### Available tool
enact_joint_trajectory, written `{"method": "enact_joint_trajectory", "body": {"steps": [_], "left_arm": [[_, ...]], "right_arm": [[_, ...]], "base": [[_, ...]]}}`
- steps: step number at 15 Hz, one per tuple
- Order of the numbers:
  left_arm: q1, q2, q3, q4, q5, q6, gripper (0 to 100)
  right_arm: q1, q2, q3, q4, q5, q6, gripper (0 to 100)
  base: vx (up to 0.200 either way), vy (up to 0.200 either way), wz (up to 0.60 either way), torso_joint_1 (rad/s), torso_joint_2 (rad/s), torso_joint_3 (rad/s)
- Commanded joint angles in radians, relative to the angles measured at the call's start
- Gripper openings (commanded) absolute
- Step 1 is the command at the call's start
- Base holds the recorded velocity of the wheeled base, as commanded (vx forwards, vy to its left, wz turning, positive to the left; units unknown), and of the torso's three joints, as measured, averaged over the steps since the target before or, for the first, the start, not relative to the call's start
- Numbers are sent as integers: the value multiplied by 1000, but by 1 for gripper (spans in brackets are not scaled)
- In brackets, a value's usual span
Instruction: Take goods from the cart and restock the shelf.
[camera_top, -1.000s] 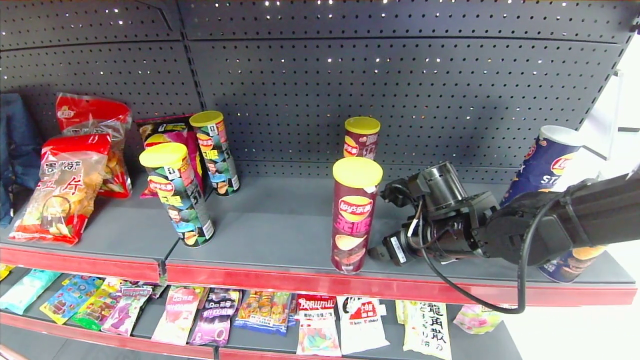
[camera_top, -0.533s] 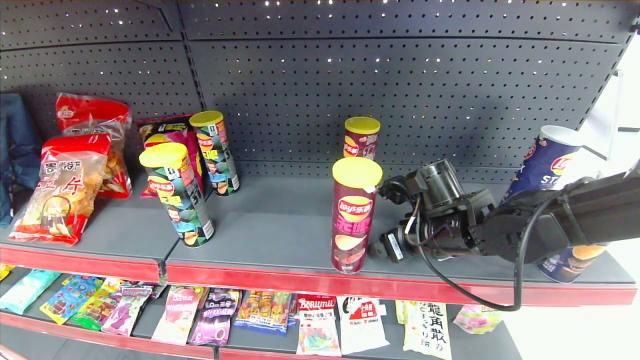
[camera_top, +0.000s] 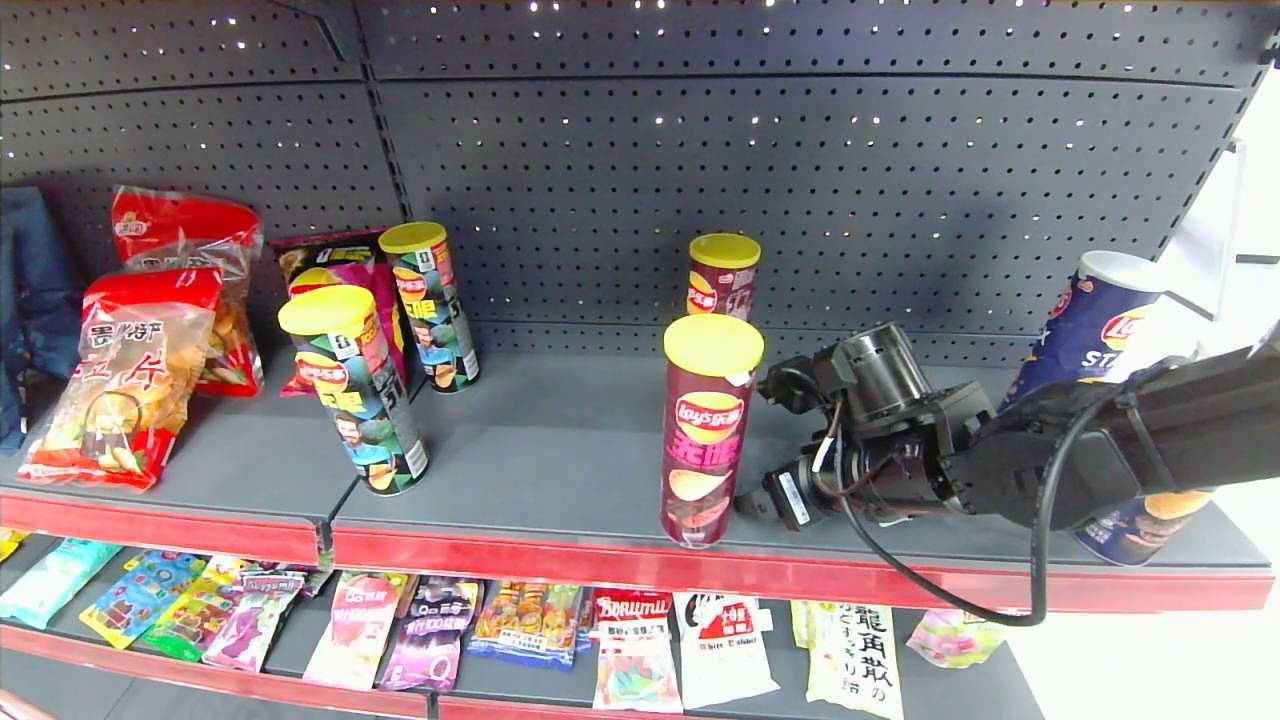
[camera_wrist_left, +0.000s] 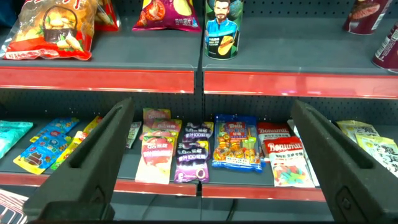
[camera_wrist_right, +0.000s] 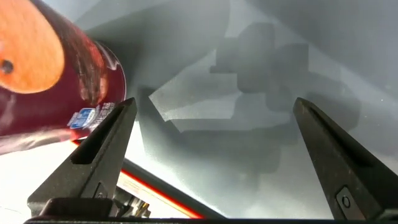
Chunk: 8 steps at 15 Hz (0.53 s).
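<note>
**A:** What does the head camera give you that the wrist cameras do not?

**B:** The whole upper shelf (camera_top: 560, 440). The maroon chip can (camera_top: 708, 440) stands upright near the front edge, with its yellow lid (camera_top: 714, 345) on. A second maroon can (camera_top: 723, 275) stands at its 12 o'clock, by the back wall. Two green cans (camera_top: 365, 400) are at its 9 o'clock, with red snack bags (camera_top: 130, 370) farther that way. A blue can (camera_top: 1090, 315) is at its 3 o'clock, partly behind my right arm.

**A:** And the wrist cameras?

**B:** My right gripper (camera_wrist_right: 214, 106) has its fingers wide apart, and between them I see bare shelf. The maroon chip can is beside one finger, on the outer side. I cannot tell if they touch. In the head camera the can is at 9 o'clock of this gripper, just beside it.

**A:** And the left one?

**B:** My left gripper (camera_wrist_left: 211, 109) is spread wide too. It faces the lower shelf (camera_wrist_left: 249, 190), where flat candy packets (camera_wrist_left: 236, 143) lie in a row.
</note>
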Motion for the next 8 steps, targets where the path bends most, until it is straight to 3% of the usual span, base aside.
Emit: {"method": "enact_joint_trajectory", "body": {"steps": [1, 8], "left_arm": [[0, 0, 0, 0, 0, 0, 100], [0, 0, 0, 0, 0, 0, 100]], "right_arm": [[5, -4, 1, -4, 2, 0, 100], [17, -2, -2, -6, 2, 0, 100]], "base": [[0, 0, 0, 0, 0, 0], [0, 0, 0, 0, 0, 0]]}}
